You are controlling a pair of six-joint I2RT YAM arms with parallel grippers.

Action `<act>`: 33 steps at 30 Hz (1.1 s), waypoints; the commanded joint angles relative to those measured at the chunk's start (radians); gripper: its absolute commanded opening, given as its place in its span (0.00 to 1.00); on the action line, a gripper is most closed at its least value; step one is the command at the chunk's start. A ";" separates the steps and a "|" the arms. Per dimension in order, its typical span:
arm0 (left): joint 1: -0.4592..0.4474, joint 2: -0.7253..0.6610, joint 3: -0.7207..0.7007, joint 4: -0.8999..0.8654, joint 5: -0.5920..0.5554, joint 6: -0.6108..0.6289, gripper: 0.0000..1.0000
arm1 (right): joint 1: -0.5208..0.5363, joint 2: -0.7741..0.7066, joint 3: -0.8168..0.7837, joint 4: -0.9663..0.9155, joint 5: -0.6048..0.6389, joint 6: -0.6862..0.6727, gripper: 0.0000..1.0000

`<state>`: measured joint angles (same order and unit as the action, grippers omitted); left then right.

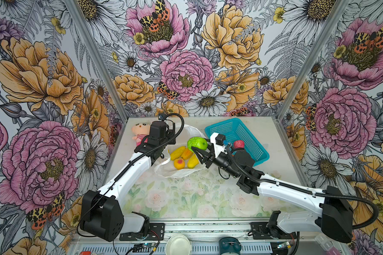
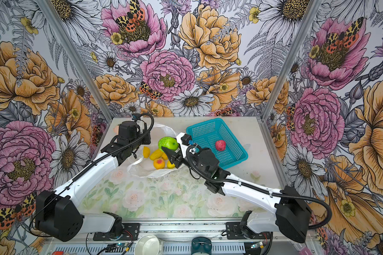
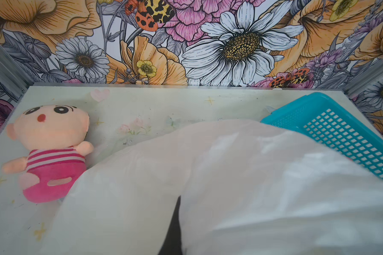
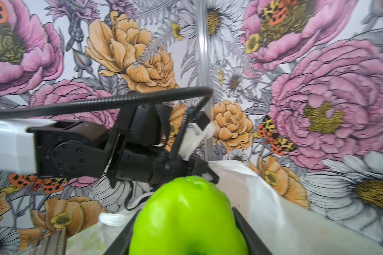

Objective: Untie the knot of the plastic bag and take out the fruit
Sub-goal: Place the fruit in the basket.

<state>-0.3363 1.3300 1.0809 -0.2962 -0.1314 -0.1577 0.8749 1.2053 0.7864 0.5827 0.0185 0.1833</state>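
green fruit (image 1: 197, 143) sits clamped between the fingers of the right gripper (image 4: 186, 231), up over the right side of the plastic bag (image 1: 181, 172). the bag lies open and crumpled on the table (image 1: 186, 198) – its thin film is pinched in the closed left gripper (image 4: 209, 173) and drapes across the left wrist view. several yellow fruits (image 1: 177, 152) and a peach-orange one (image 1: 179, 163) lie huddled inside the bag. the pink-red ball (image 1: 238, 144) rests in the teal basket (image 1: 222, 123), just beside the bag. a plush doll (image 1: 139, 132) lies near the far left corner.
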 commanded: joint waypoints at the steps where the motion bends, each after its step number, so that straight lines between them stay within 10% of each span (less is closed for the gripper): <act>1: 0.000 -0.033 -0.030 0.015 0.026 0.032 0.00 | -0.102 -0.079 -0.099 -0.127 0.150 0.004 0.25; 10: -0.003 -0.051 -0.055 -0.024 0.036 -0.203 0.00 | -0.410 0.076 -0.060 -0.345 0.127 0.108 0.22; 16: -0.021 -0.042 -0.004 -0.176 0.074 -0.269 0.00 | -0.449 0.252 0.023 -0.443 0.111 0.077 0.20; 27: -0.124 -0.052 -0.190 0.055 -0.007 -0.203 0.00 | -0.468 0.556 0.256 -0.527 0.074 0.141 0.20; 33: -0.128 0.035 -0.171 0.076 0.026 -0.190 0.00 | -0.475 0.619 0.296 -0.535 0.108 0.124 0.49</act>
<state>-0.4644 1.3281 0.9028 -0.2527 -0.1123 -0.3744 0.4103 1.8095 1.0519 0.0620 0.0940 0.2993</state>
